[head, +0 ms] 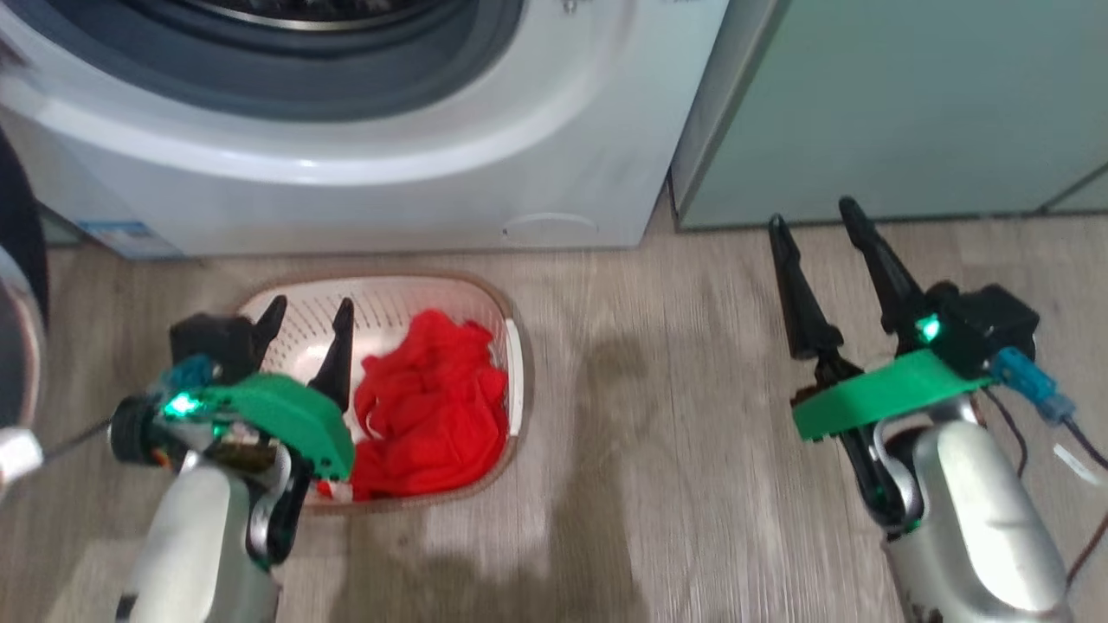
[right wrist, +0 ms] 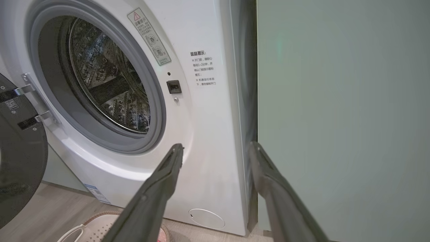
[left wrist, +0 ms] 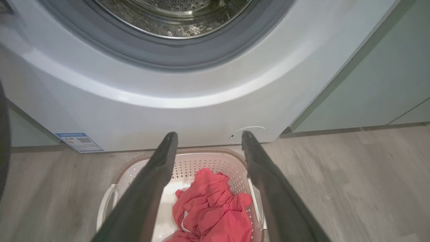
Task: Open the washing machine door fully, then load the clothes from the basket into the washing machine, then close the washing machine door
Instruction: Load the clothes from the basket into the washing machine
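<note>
The left gripper (head: 312,305) hovered, fingers spread wide, over the basket (head: 381,281) of red clothes (head: 433,407) (the washing machine door (right wrist: 20,161) stood open), the right gripper (head: 812,215) likewise wide and empty.

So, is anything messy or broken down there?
Nothing really stands out. The red clothes lie crumpled inside the basket, none spilled on the floor. The washing machine door hangs open. The dark patch on the floor looks like a shadow, though I can't be sure.
</note>
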Controlling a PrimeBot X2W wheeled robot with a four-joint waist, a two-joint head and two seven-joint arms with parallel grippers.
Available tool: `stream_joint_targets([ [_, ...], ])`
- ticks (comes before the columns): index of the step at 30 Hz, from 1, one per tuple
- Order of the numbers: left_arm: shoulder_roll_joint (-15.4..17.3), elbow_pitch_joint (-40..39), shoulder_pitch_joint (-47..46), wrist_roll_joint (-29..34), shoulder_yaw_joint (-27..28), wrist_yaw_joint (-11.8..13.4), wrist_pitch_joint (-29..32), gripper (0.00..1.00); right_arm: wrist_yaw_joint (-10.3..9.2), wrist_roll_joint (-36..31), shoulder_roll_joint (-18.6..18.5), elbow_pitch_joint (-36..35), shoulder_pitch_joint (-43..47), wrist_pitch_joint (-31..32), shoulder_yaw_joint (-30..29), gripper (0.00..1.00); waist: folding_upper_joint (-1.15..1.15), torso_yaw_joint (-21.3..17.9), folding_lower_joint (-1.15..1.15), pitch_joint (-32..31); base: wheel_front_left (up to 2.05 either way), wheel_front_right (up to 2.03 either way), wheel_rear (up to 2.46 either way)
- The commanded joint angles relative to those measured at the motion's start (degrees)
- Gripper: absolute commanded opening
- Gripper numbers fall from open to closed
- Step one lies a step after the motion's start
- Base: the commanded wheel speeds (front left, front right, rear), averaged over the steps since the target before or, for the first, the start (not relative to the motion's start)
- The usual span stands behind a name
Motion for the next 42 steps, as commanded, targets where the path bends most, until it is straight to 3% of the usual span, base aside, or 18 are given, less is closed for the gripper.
stream_joint_targets([
  [1,1.40,2.77,-4.37,-0.68,1.40,-0.94,0.51,1.00,0.00,-0.45,0.34,-2.56,-2.38,-0.08,1.78,1.00,0.00,-0.92,0.00,4.62,0.00,0.00,0.00],
  [9,1.64,24.30,-16.13,-3.09,-0.86,-4.26,1.16,1.00,0.00,-0.63,0.34,-4.68,-6.17,-0.28,3.55,1.00,0.00,-2.96,0.00,13.72,0.00,0.00,0.00],
  [17,3.32,41.55,-26.47,-6.48,-3.67,-5.67,0.98,1.00,0.00,0.35,0.34,-6.70,-9.58,-1.36,5.62,1.00,0.00,-5.86,0.00,23.73,0.00,0.00,0.00],
  [31,7.06,51.71,-34.32,-14.82,-9.98,-5.77,4.57,1.00,0.00,2.01,0.34,-6.62,-12.76,-2.97,7.31,1.00,0.00,-8.33,0.00,33.15,0.00,0.00,0.00],
  [42,8.56,57.03,-37.94,-19.82,-13.60,-5.77,8.72,1.00,0.00,3.22,0.34,-5.87,-13.63,-3.39,8.59,1.00,0.00,-9.48,0.00,35.79,0.00,0.00,0.00],
])
